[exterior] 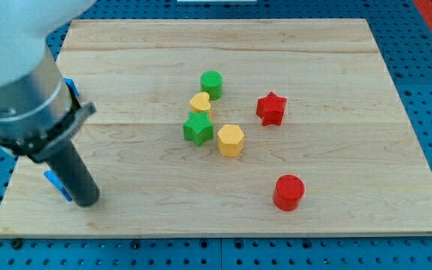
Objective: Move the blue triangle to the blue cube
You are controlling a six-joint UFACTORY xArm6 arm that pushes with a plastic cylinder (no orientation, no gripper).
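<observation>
Two blue pieces matter for this task, and both are mostly hidden behind the arm at the view's left. Largest in the picture is the wooden board [336, 67], then the arm's grey body, then the dark rod that goes down to my tip [86, 201], near the board's bottom-left corner. No claw exists on this rig, so nothing spreads or pinches — the rod can only push.

A small blue piece [57, 185] shows just left of the rod, touching it or almost; I judge it is the blue triangle, but its shape I cannot confirm. Another blue edge [70, 87] shows higher, beside the grey body — possibly the blue cube. If so, the two are still apart, and the push toward the view's top remains to be done.

Other blocks stand well apart, in the middle: green star [198, 128], yellow hexagon [230, 139], green cylinder [211, 84], yellow heart [200, 102]. To the right are red star [271, 108] and red cylinder [289, 192].
</observation>
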